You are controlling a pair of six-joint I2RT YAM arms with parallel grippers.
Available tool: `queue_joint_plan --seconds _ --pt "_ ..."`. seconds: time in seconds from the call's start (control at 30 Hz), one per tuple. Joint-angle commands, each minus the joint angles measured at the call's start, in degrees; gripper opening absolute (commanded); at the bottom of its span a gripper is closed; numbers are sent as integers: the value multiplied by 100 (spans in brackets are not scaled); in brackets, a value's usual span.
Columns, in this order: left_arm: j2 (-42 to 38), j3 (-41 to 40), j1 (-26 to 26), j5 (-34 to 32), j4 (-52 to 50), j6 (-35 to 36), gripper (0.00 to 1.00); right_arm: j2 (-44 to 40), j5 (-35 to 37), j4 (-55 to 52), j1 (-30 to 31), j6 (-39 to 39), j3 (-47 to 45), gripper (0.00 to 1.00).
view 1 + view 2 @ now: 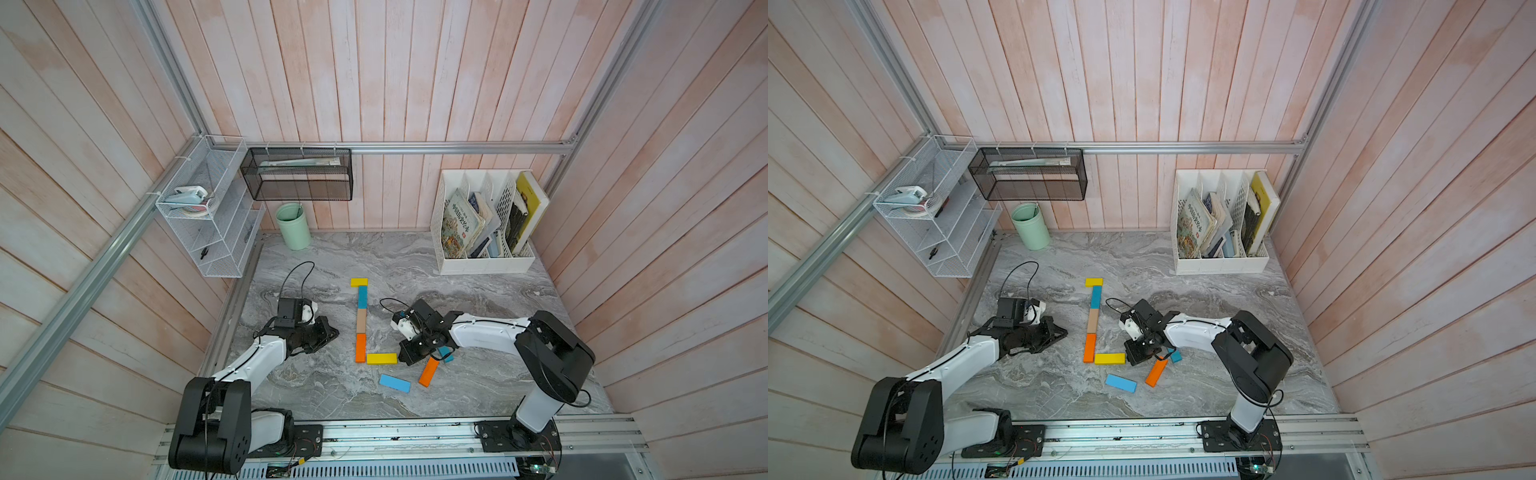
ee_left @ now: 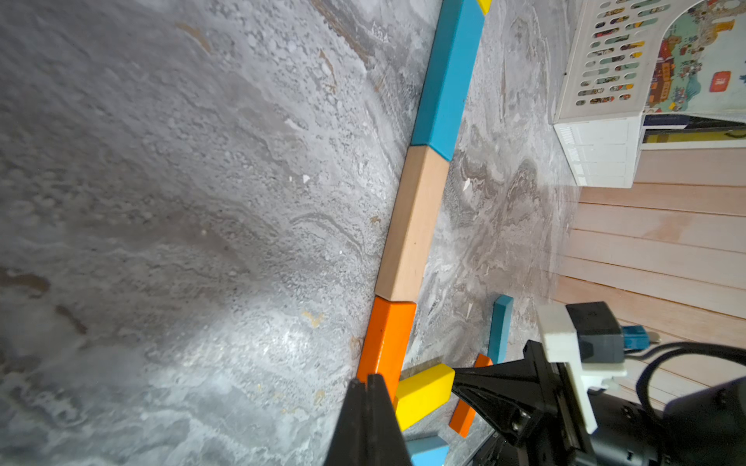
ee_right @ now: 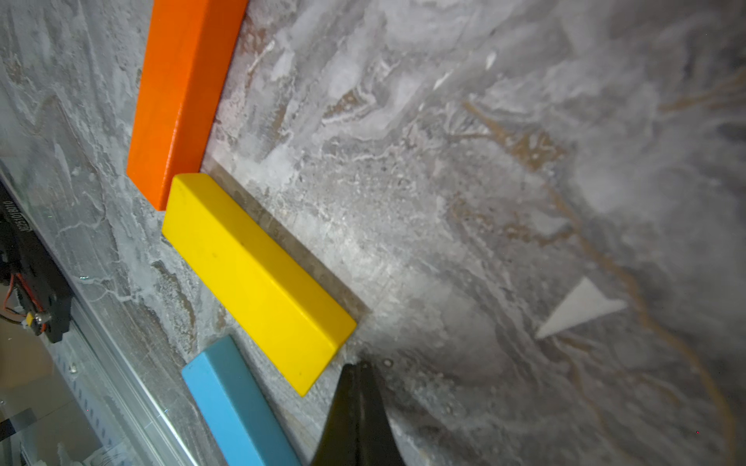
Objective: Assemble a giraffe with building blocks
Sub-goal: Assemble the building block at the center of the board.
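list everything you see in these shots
yellow block: 2, yellow, line's far end; other beside near end
teal block: 2, teal, in line; other partly hidden, beside loose orange
tan block: 1, tan, in line
orange block: 2, orange, in line; other loose, slanted
light blue block: 1, light blue, loose
cup: 1, green, back wall
wire rack: 1, white, left wall
mesh basket: 1, black, back wall
file holder: 1, white, back right, holds books
table: 1, grey marble, underneath
left gripper: 1, black, shut, left of line
right gripper: 1, black, shut, by near yellow block
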Motion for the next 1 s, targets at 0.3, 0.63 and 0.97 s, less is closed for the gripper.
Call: queue_joint_plan --seconds 0.3,0.63,0.97 --pt "24 -4 39 67 22 94 0 20 25 56 197 59 49 0" --pt "-62 -35 44 61 -3 81 0 -258 844 -353 143 -26 90 0" --pt "-229 -48 47 244 106 50 0 -1559 2057 -2296 77 519 377 98"
